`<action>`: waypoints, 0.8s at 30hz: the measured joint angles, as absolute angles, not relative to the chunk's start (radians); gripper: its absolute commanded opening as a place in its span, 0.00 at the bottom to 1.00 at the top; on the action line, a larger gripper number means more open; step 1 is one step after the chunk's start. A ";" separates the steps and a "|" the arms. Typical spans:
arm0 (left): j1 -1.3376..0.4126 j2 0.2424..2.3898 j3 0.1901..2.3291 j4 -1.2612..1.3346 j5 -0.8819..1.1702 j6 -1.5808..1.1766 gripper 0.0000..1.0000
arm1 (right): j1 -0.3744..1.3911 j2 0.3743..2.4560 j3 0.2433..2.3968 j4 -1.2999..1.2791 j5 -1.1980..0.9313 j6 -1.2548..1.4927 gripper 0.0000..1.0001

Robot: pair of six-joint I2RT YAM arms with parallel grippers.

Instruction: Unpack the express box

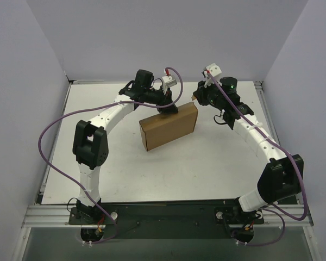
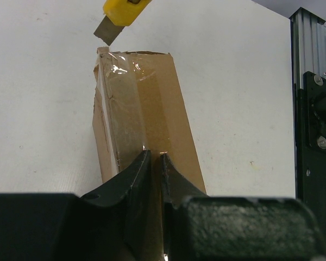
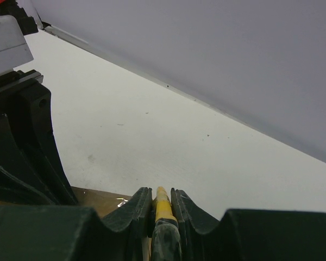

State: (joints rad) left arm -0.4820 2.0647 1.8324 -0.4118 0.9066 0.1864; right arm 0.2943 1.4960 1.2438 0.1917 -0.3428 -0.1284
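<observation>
The left gripper [image 2: 154, 155] is drawn nearly closed. Only a thin slit shows between its black fingers [image 2: 136, 179], and its tips rest on the top face of the express box [image 2: 146, 109]. Whether they pinch anything there cannot be told. In the overhead view this gripper [image 1: 167, 107] sits at the box's far long edge, just above frame centre.

The right gripper [image 3: 162, 190] is clamped tight on a yellow utility knife [image 3: 162, 205], the handle wedged between its fingers. In the left wrist view the knife [image 2: 122, 8] enters from the top of the frame, its grey blade [image 2: 107, 30] angled down just beside the box's far end. Whether it touches the box cannot be told.

The express box [image 1: 169, 126] stands on edge and slightly skewed on the white table [image 1: 206, 168]. Its lid is down, so nothing inside it shows. Clear tape [image 2: 122, 68] glints across that far end and down one side.

Around the box the table is bare. The widest stretch lies toward the bottom of the overhead frame, between the two arms, and both side edges of the table are well apart from the cardboard. The back wall [image 3: 233, 65] is nearer, behind both grippers. A metal rail [image 2: 315, 109] runs down the right edge of the left wrist view.
</observation>
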 measured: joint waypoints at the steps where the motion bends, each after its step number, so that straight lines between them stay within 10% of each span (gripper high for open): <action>1: -0.482 2.065 1.832 -0.412 0.907 0.186 0.23 | 0.294 1.496 1.245 0.192 -0.342 -0.129 0.00; 24: -0.482 2.068 1.833 -0.411 0.910 0.184 0.22 | 0.296 1.503 1.251 0.129 -0.341 -0.170 0.00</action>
State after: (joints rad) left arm -0.4820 2.0678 1.8332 -0.4114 0.9104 0.1841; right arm 0.2962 1.5028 1.2510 0.1291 -0.3412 -0.1696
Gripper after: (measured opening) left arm 0.226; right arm 0.187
